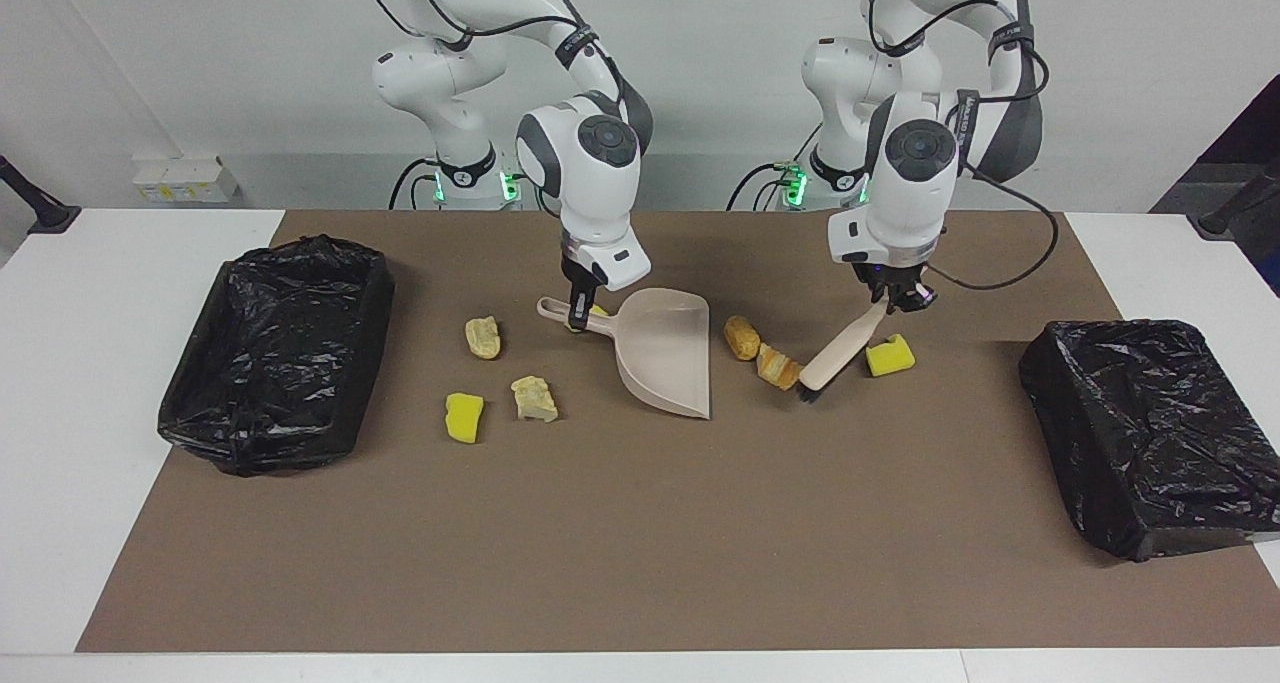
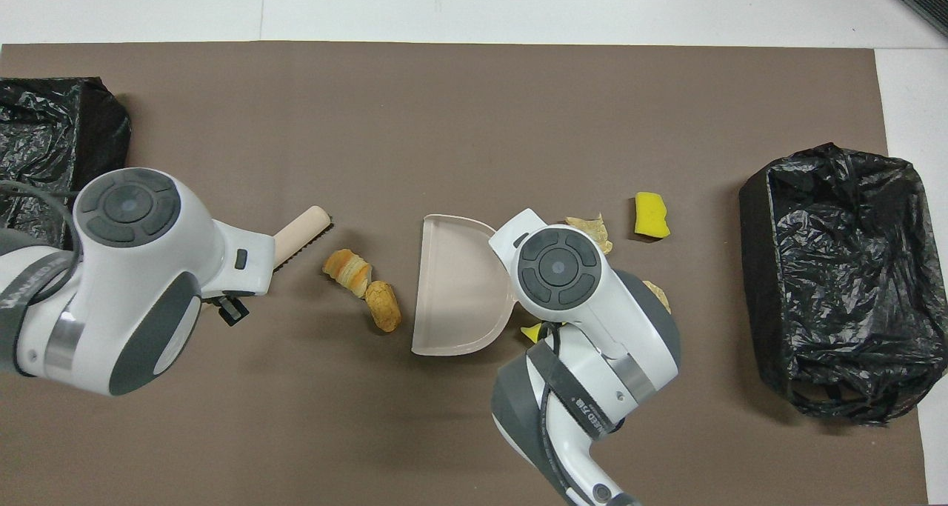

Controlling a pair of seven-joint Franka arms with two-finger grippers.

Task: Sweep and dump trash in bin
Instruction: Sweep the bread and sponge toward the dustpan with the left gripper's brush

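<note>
**Item: sweeping stage, two bread pieces at the dustpan mouth**

Left gripper is clamping the brush by its handle end, bristles down beside a layered orange piece that is touching a tan bread lump, both just off the lip of the dustpan. Right gripper is gripping the dustpan handle, fingers closed on it.

Remaining trash: one yellow sponge beside the brush; a sponge and two beige lumps are lying between the dustpan and the bin.

Next move, judged: bringing the brush back behind the yellow sponge while the pan is bracing.

Obscured: a yellow scrap at the handle is showing only partly; overhead, both wrists are covering their fingers.
</note>
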